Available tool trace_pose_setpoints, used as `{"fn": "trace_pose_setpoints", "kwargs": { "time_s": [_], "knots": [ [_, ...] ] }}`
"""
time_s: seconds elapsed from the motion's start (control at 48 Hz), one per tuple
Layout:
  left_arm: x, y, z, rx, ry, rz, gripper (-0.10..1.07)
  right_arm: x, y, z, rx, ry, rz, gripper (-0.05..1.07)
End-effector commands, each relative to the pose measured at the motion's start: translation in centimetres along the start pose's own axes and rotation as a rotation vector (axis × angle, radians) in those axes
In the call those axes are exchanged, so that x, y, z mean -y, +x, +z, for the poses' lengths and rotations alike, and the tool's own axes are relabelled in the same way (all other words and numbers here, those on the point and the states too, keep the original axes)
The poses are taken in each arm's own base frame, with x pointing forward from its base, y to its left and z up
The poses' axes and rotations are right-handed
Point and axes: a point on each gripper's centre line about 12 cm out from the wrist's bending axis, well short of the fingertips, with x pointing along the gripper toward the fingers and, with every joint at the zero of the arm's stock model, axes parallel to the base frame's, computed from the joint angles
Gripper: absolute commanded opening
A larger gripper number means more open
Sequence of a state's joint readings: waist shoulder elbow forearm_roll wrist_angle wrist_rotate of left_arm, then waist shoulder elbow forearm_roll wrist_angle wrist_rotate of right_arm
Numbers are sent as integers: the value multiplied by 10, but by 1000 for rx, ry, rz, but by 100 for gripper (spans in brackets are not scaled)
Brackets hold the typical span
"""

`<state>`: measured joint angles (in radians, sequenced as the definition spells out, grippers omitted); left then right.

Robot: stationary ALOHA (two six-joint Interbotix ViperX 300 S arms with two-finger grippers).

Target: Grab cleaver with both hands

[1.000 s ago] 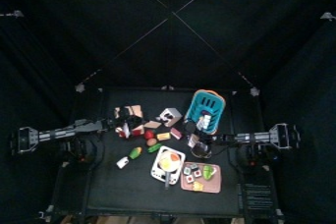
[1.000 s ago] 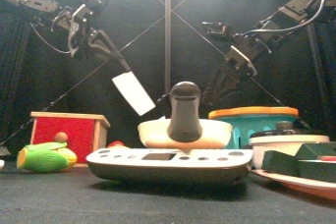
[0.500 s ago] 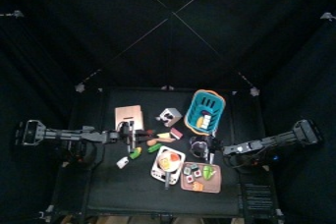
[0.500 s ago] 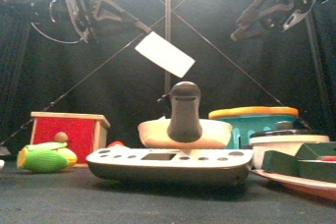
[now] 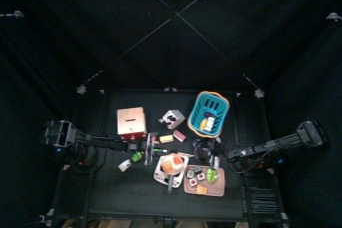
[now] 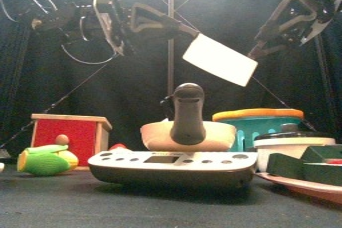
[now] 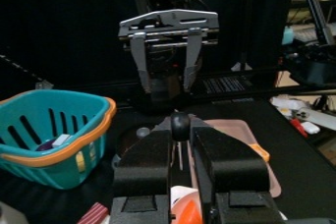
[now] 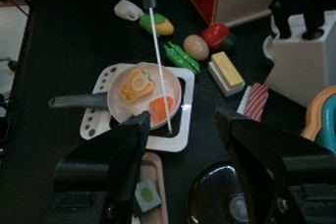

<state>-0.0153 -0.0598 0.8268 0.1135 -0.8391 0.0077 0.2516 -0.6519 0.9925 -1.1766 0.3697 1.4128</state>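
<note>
Left hand (image 7: 180, 154): closed on the handle of the cleaver (image 6: 222, 60) and holding it high over the worktop (image 5: 114, 192). In the front view the pale blade hangs out toward 4 o'clock from that grip. The left wrist view shows the tool almost edge-on between the jaws.

Right hand (image 8: 184, 130): jaws spread nearly full, nothing in them. It sits at about 2 o'clock from the blade in the front view, near but apart. The second grip is judged not yet made.

Risks, largest first:

1. Hand-to-hand collision. The handle is short and the left hand already takes up most of it. If the right hand drives straight in it could hit the left jaws, or knock the cleaver out of line.
2. Drop. One pinch at the handle carries a long blade, so a nudge from the right hand could pivot the blade or pull it free. Below it stand the stove and the frying pan, so a fall would scatter them.
3. Wrong contact. The right hand may close on the flat blade instead of the handle, and that surface looks smooth and likely to slide.
4. Miss. The blade is edge-on to the wrist views and depth is hard to judge, so the jaws could close on air.
</note>
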Motion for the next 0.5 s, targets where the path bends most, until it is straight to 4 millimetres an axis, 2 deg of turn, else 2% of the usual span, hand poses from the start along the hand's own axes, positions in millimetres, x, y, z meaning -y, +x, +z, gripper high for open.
{"fn": "trace_pose_setpoints", "kwargs": {
  "time_s": [0.0,0.208,0.479],
  "knots": [
    [2,16,3,31,16,-17,44,-1,0,0,-7,25,3,89],
    [8,29,-7,39,24,-43,44,-1,-2,-11,-52,111,12,89],
    [8,30,-3,85,25,-46,44,-10,-2,-19,-83,125,55,89]
  ]
}}
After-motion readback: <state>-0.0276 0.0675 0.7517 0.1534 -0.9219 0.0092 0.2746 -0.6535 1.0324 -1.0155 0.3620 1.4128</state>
